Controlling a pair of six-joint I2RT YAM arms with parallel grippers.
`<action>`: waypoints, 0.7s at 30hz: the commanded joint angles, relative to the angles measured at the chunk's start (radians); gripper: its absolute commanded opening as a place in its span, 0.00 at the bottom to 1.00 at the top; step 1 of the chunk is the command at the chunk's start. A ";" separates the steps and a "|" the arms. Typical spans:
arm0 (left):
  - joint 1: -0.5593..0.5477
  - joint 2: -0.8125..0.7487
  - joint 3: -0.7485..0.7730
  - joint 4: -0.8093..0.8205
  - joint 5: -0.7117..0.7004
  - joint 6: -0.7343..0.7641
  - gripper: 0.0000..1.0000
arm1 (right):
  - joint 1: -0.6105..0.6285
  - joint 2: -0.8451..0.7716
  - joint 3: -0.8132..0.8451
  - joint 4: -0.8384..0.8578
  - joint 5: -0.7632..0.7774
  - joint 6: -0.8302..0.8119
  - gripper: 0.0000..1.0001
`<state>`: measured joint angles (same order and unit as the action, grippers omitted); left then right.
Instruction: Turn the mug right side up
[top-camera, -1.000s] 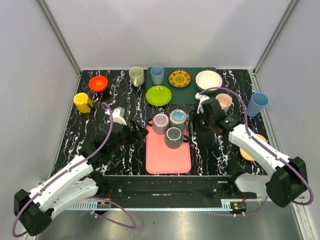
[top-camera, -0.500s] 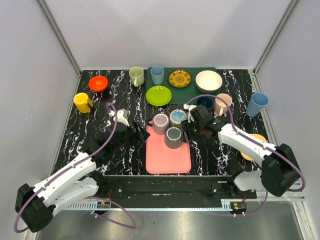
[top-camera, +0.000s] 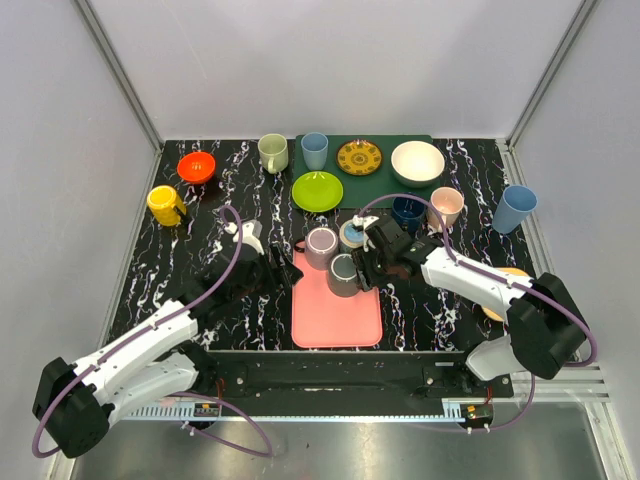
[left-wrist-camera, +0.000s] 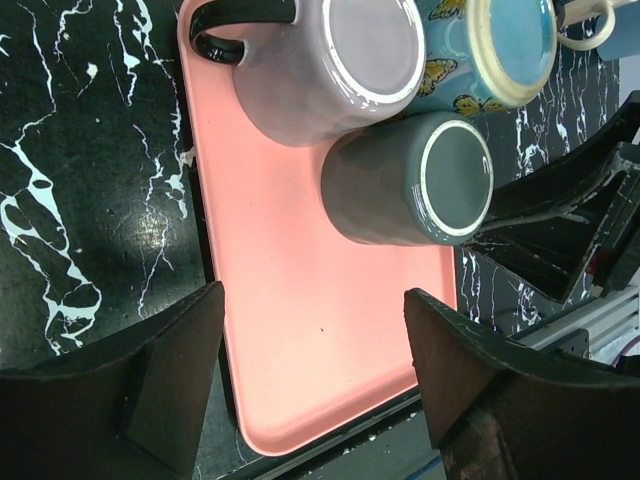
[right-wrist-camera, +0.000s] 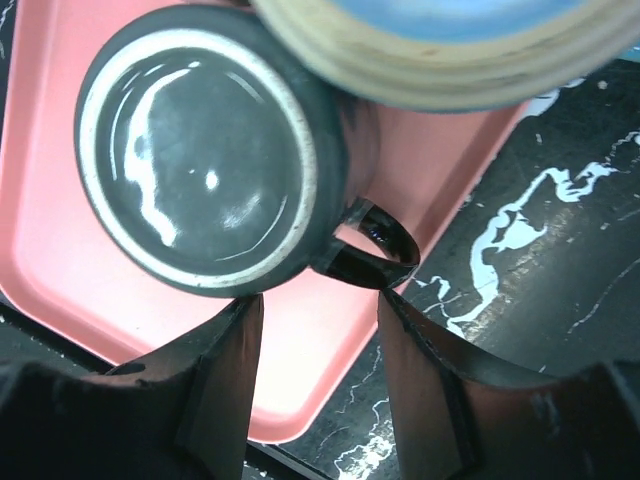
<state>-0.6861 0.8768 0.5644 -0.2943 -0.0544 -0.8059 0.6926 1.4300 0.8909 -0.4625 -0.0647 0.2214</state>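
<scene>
**Grey mug upside down on the tray, right claw at its handle.** An inverted grey mug (top-camera: 343, 276) sits on the far right part of a pink tray (top-camera: 335, 322) in the middle of the black marbled table (top-camera: 425, 315), with its pale-ringed base facing up. The right claw (right-wrist-camera: 315, 298) hangs at the mug's right side with its jaws apart. Its two dark fingers (right-wrist-camera: 225, 380) straddle the mug's black handle (right-wrist-camera: 372, 252), which juts toward the tray's right edge. Whether either finger touches the handle cannot be told.

Just beyond the grey mug stand two more mugs, both base up. A lilac mug (top-camera: 321, 245) is toward the tray's far left, and a blue mug (top-camera: 352, 234) with butterfly markings is at the far right corner.

The left claw (left-wrist-camera: 312, 295) hovers at the tray's left side with its jaws spread wide, holding nothing. It faces across the bare near part of the tray toward the three mugs.

Farther back, a green plate (top-camera: 317, 191), a patterned plate (top-camera: 359, 157) and a white bowl (top-camera: 418, 162) lie on a dark green mat (top-camera: 385, 182). A cream mug (top-camera: 273, 152) and a light blue cup (top-camera: 315, 150) stand at the mat's far left corner. A red bowl (top-camera: 197, 166) and a yellow mug (top-camera: 165, 205) sit at the far left of the table. A navy cup (top-camera: 408, 210), a pink cup (top-camera: 446, 205) and a blue tumbler (top-camera: 514, 208) stand to the right.
</scene>
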 joint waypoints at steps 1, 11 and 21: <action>-0.001 0.014 -0.012 0.058 0.039 -0.004 0.74 | 0.062 -0.013 0.010 0.061 0.002 0.033 0.55; -0.003 -0.019 -0.014 0.034 0.019 0.007 0.73 | 0.145 -0.092 -0.001 0.050 0.163 0.040 0.53; -0.003 -0.053 -0.034 0.027 0.027 0.005 0.73 | 0.143 -0.020 0.045 -0.011 0.359 -0.076 0.48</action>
<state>-0.6861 0.8566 0.5430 -0.2913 -0.0330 -0.8051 0.8375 1.4014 0.8993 -0.4667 0.1692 0.1936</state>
